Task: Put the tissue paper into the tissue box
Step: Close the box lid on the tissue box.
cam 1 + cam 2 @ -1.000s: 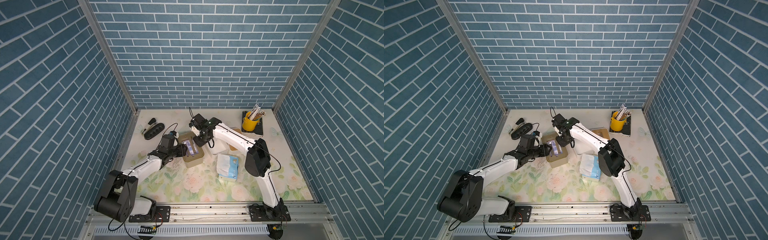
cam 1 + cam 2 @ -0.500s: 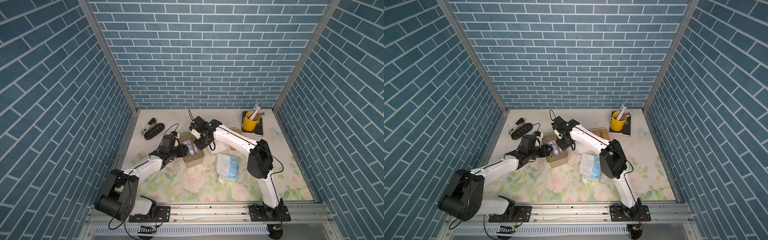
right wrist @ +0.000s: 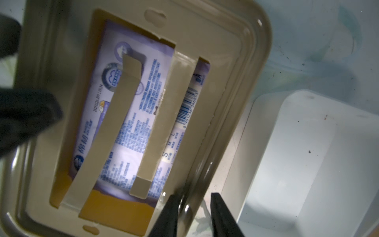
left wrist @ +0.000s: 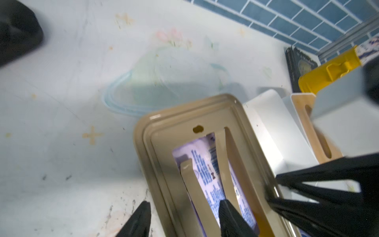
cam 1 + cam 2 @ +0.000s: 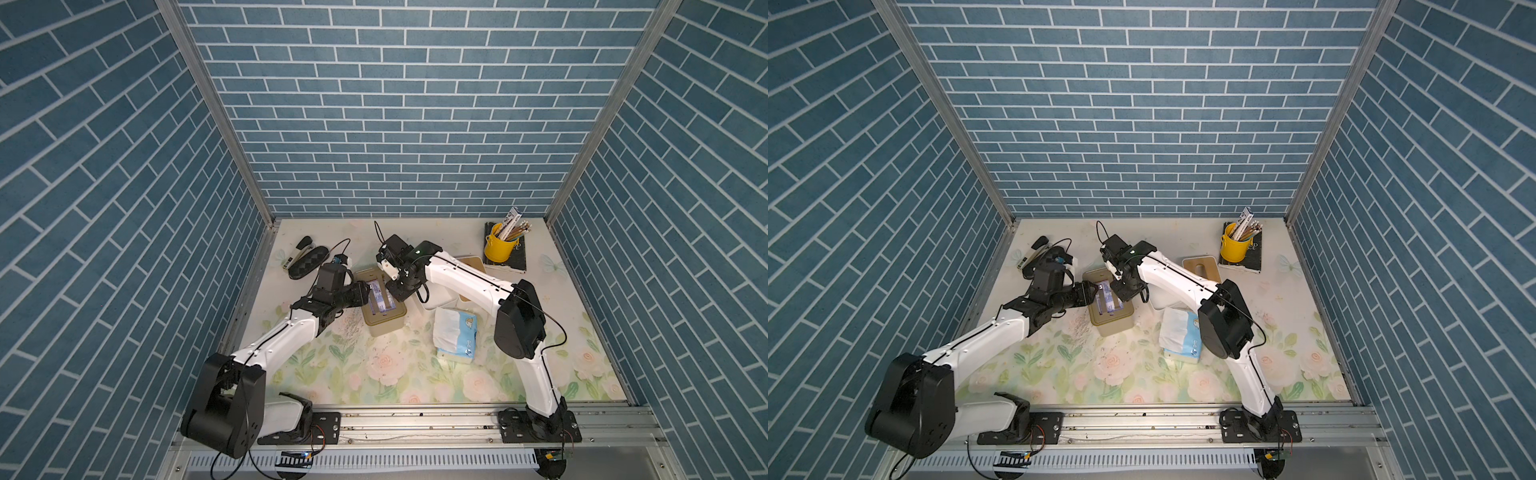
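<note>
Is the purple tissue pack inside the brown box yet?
Inside. The purple pack lies within the tan box, seen through its opening behind two tan straps.

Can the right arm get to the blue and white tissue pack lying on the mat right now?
Probably yes, but not at once. The blue and white tissue pack lies uncovered beside that arm's elbow. The right gripper straddles the rim of the tan box, so it must lift off first.

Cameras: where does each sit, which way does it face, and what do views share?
Top views: high in front, looking down; left arm and right arm show whole.
Left wrist: beside the tissue box, facing across it; left tool shows.
Right wrist: above the box, facing down; right tool shows.
Shared: the box and purple tissue pack.
</note>
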